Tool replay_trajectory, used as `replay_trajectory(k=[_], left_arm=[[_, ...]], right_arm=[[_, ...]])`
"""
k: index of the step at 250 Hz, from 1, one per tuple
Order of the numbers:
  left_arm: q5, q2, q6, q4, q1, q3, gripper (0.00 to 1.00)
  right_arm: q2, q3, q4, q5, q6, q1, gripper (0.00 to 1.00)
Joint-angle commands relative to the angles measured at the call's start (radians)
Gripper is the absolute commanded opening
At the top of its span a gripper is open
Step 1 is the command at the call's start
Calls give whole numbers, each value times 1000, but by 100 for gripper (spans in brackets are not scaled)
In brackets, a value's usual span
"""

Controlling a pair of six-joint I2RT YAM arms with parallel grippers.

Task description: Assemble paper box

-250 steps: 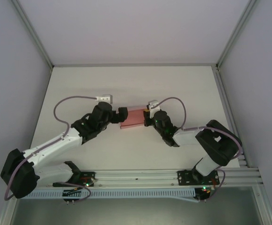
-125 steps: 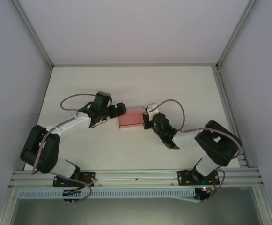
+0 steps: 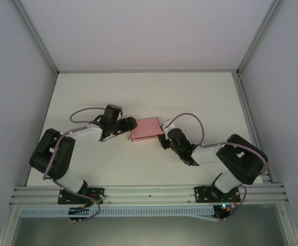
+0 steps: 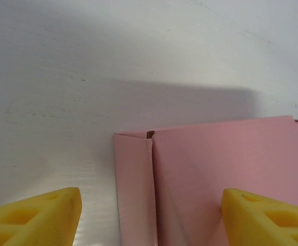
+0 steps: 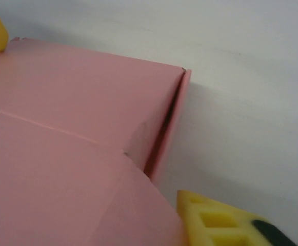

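The white desk is carrying the pink paper box, which is lying partly folded near its middle, while the left tool and right tool are flanking its opposite edges, both with fingers open around the card.

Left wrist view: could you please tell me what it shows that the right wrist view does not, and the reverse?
Left wrist: the box's end, with a narrow strip folded along its left edge, seen between the left gripper's yellow fingers, and a broad stretch of table beyond.
Right wrist: a crease across the box's top and a side flap gapping slightly at a corner, seen close up from the right gripper.
Both: the pink box lying on the white table, with the jaws apart.
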Motion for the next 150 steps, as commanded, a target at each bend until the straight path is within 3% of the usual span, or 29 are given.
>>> replay_trajectory(k=[1,23,61,103,150], left_arm=[[13,31,-1,22,15,-28,67],[22,46,2,34,15,-30,63],[34,59,17,51,16,-36,57],[46,67,35,67,18,-38,49],[96,99,42,100,25,-27,40]], right_arm=[[-74,-32,-159,-1,40,6,44],[-150,-42,-266,-8,72,6,55],[-266,-35,-451,65,160,5,64],[-347,-10,-505,33,190,-7,99],[-366,122,-614,-48,247,-62,100]])
